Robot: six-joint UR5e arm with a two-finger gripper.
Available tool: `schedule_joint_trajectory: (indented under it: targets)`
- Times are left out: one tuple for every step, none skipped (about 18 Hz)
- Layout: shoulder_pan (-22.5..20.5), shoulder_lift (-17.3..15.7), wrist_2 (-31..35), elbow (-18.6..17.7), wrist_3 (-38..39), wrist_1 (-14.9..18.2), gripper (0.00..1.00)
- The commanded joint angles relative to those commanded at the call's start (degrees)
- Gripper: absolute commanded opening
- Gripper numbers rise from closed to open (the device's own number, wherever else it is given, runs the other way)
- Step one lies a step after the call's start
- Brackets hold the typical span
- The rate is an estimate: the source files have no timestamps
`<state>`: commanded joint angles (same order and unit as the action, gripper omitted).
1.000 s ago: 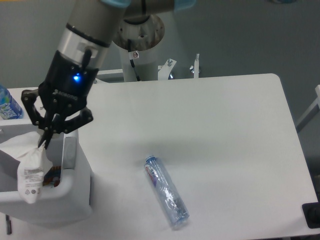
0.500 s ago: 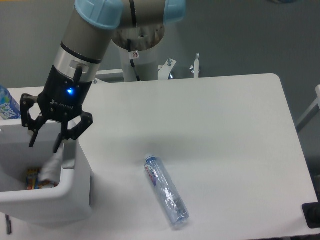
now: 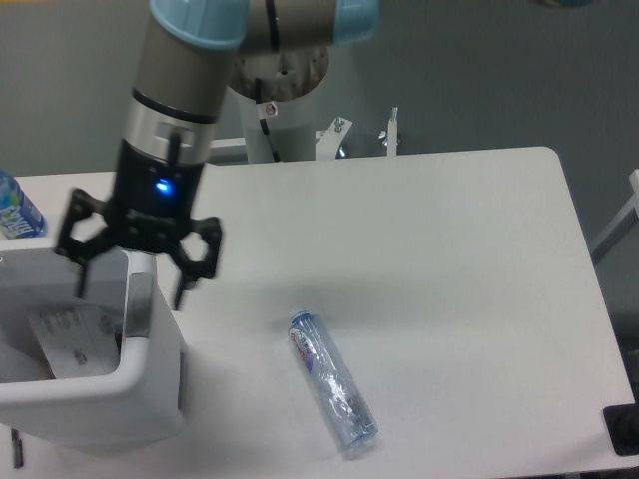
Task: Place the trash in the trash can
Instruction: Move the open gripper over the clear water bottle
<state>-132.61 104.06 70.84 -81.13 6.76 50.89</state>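
The crumpled white wrapper (image 3: 72, 337) lies inside the white trash can (image 3: 110, 404) at the table's left front. My gripper (image 3: 130, 291) hangs open just above the can's right rim, with nothing between its fingers. The crushed clear bottle (image 3: 332, 381) with a white label lies on its side on the table, well to the right of the can and apart from the gripper.
An upright bottle with a blue label (image 3: 18, 208) stands at the far left edge behind the can. The arm's base and mounting brackets (image 3: 334, 135) sit at the table's back edge. A dark object (image 3: 623, 429) shows at the bottom right corner.
The gripper opened and let go of the wrapper, which dropped into the can. The gripper then shifted right, over the can's right rim.
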Motion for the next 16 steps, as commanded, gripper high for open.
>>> schedule_joint_trajectory:
  targets:
    - [-1.58,0.61,0.00,0.53,-0.26,0.00,1.00]
    - [-2.99,1.14,0.09,1.31,-0.35,-0.09,1.00]
    - [-4.22,1.84,0.09,2.37,-0.35,-0.09,1.00]
    - [-5.28,2.63,0.44,3.86,0.09,0.00,1.00]
    - [-6.77,3.25,0.44,4.13,-0.17,0.00,1.00]
    - [-8.00,3.86,0.44,4.22,-0.52,0.09,1.00]
    - [-8.63,5.00,0.53,4.31,-0.87,-0.09,1.00]
    - [-9.07,5.88,0.53,4.40,-1.57,-0.17,1.00]
    - [-9.68,6.67,0.53,4.49,-3.23,-0.09,1.00]
    - [-9.95,7.47,0.53,4.57,-4.99,-0.09,1.00]
    - [-10.04,8.26,0.53,4.57,-6.22,0.00,1.00]
    - [-9.95,8.79,0.62,4.40,-6.84,0.17,1.00]
    - [-10.04,9.31,0.62,4.22,-7.63,0.52,1.00]
    - [-9.95,9.67,0.62,3.88,-8.34,0.79,1.00]
    - [-9.95,9.93,0.62,3.52,-9.13,0.97,1.00]
    - [-9.95,10.37,0.62,3.17,-10.09,1.58,1.00]
